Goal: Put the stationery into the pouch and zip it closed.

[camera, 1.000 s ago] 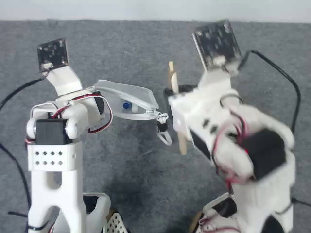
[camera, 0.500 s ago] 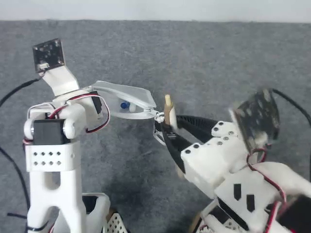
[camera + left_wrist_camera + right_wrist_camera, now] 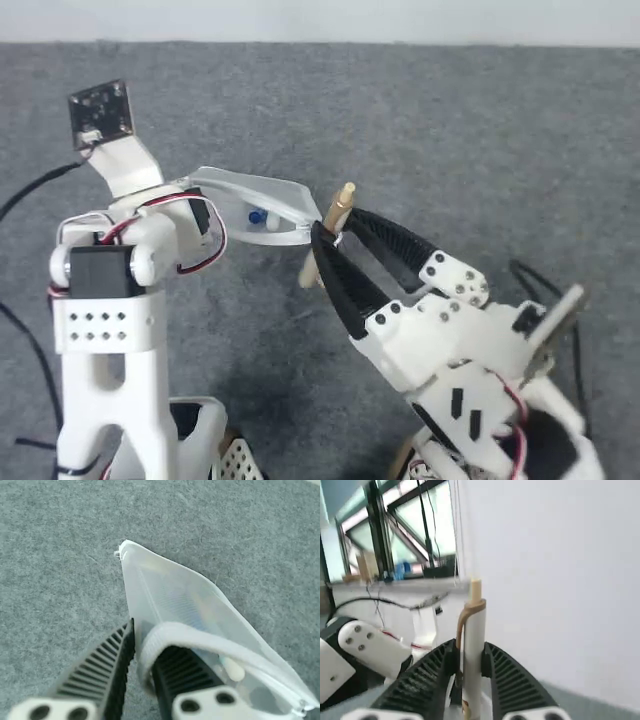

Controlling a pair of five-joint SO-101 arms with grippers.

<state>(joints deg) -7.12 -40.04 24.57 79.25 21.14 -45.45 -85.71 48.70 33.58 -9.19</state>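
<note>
Left gripper (image 3: pixel 145 639): clamped on the pouch rim, one ribbed finger outside the wall, the other tucked under the white zip band; in the high view hidden beneath its own arm.
Pouch (image 3: pixel 262 203): translucent white, held up off the grey table (image 3: pixel 450 120) at its near end, mouth gaping toward the pen; far corner resting low in the left wrist view (image 3: pixel 185 605); zip end cut off at the frame corner.
Inside the pouch: a small blue-tipped piece (image 3: pixel 259 216) and a white piece (image 3: pixel 277 225), both veiled by the plastic, too dim to name; a pale rounded stub (image 3: pixel 232 669) near the rim.
Right gripper (image 3: pixel 335 225): black fingers pinched on the pen from both sides, tips just beside the pouch's open corner.
Pen (image 3: pixel 343 197): cream barrel with a tan clip, tilted, top poking above the fingers, lower end showing below them; middle covered by a finger; in the right wrist view (image 3: pixel 472 630) upright between the fingers, bottom cut off.
Contact between pen and pouch: cannot tell, the fingers cover the spot.
</note>
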